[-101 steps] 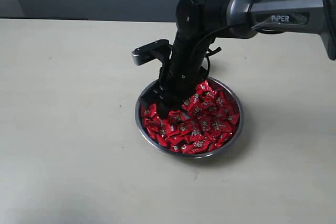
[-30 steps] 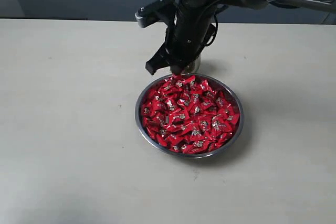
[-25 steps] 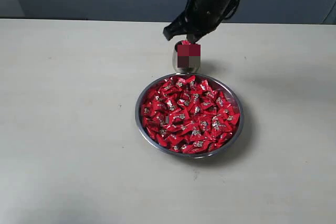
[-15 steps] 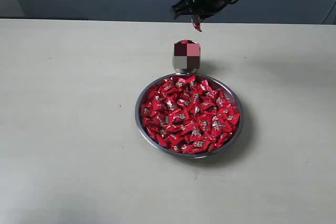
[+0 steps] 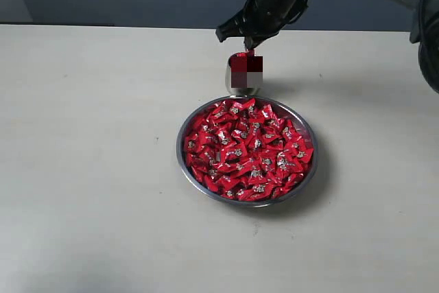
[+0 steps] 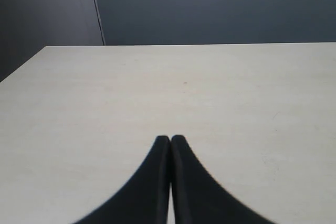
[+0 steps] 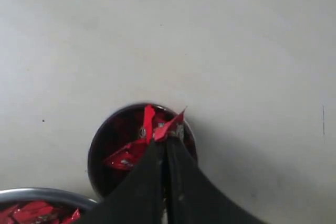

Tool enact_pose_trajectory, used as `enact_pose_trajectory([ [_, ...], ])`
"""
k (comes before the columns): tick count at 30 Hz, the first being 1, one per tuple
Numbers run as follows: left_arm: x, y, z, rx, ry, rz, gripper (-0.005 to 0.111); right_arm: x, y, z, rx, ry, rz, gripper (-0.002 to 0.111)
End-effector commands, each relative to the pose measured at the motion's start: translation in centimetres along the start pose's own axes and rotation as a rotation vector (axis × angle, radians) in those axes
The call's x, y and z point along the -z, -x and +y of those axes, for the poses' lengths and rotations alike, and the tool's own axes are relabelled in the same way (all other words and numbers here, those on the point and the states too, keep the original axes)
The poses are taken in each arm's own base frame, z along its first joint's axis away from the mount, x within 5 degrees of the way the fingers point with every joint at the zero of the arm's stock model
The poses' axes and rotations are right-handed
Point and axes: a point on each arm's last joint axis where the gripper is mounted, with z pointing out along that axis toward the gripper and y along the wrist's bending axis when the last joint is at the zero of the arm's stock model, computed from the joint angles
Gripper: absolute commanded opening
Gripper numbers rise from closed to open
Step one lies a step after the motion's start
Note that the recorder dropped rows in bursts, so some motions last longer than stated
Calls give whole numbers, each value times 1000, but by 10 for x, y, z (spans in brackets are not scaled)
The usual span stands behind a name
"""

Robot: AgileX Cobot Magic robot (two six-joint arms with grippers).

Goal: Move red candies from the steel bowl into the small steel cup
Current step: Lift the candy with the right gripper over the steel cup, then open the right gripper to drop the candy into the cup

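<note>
R tool point(image 7: 163, 141), clamped on one red candy point(image 7: 149, 121) right over the small steel cup point(image 7: 102, 135) beside the steel bowl point(image 5: 180, 156), risked bouncing it onto the tabletop point(image 5: 103, 135) if opened off-centre, w/ candies point(image 7: 123, 158) already inside.

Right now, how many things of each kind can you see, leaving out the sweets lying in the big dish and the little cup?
Steel bowl: 1
Small steel cup: 1
Robot hands: 2, the right hand and the left hand
Red candy pinched in the right hand, as far as I can tell: 1
Total: 5
</note>
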Motion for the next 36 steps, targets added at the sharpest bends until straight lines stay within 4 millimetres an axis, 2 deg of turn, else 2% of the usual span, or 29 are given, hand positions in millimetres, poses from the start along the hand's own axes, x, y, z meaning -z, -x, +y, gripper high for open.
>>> enact_pose_trajectory([
  [1, 0, -1, 0, 2, 1, -2, 0, -3, -1, -1, -10, 10, 9, -1],
  [11, 0, -1, 0, 2, 1, -2, 0, -21, -8, 3, -17, 50, 59, -1],
  [28, 0, -1, 0, 2, 1, -2, 0, -22, -8, 3, 10, 47, 49, -1],
  [30, 0, -1, 0, 2, 1, -2, 0, -22, -8, 3, 10, 47, 49, 4],
  [35, 0, -1, 0, 2, 1, -2, 0, -22, -7, 3, 8, 49, 49, 29],
  [36, 0, -1, 0, 2, 1, -2, 0, -22, -7, 3, 8, 49, 49, 31],
])
